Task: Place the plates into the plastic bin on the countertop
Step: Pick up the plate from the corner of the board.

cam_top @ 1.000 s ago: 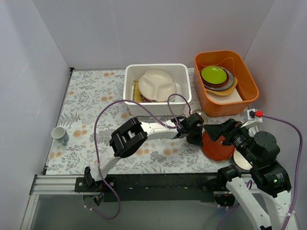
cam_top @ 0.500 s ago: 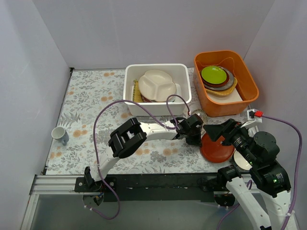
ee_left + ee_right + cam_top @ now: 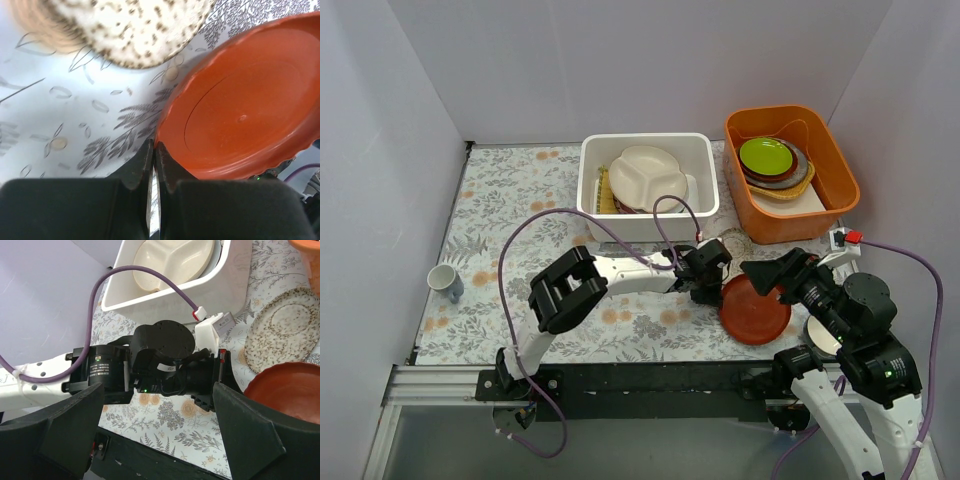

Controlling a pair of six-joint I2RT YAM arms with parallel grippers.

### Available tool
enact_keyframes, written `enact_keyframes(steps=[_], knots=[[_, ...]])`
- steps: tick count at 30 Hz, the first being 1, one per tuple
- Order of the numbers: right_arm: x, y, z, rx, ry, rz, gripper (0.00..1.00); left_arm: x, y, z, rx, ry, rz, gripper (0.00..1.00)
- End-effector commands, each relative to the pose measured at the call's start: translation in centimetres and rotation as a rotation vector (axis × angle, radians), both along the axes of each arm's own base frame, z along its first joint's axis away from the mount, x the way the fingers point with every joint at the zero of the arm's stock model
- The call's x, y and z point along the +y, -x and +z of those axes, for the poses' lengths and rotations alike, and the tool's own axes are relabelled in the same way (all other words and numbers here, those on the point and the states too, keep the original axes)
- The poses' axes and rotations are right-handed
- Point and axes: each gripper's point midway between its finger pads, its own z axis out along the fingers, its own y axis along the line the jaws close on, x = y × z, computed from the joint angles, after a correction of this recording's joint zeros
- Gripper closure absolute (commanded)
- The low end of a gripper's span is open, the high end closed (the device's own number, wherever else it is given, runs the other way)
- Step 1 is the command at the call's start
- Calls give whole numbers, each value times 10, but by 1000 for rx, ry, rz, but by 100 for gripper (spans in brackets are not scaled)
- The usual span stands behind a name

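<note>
Far centre: white rectangular plastic bin holding a cream three-section plate. Left pincer nips the rim of a glossy red-brown scalloped plate on the near-right worktop; right pincer gapes wide, empty.

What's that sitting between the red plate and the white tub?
A speckled beige plate lies flat on the countertop between the red-brown plate and the white bin. The right wrist view shows it best.
</note>
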Motion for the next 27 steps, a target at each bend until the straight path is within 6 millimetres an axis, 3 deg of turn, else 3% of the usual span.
enact_keyframes(steps=[1,11,17,21,27], knots=[[4,-3,13,-54,-26,14,4,17,-4,40,-57,17,15,100],[7,-5,12,-51,-33,22,4,49,-18,101,-99,93,45,100],[10,-7,11,-51,-38,34,4,79,-37,136,-151,90,88,100],[11,-7,12,-55,-45,38,4,108,-62,147,-187,73,158,100],[10,-6,10,-49,-44,37,4,135,-89,172,-240,79,208,100]])
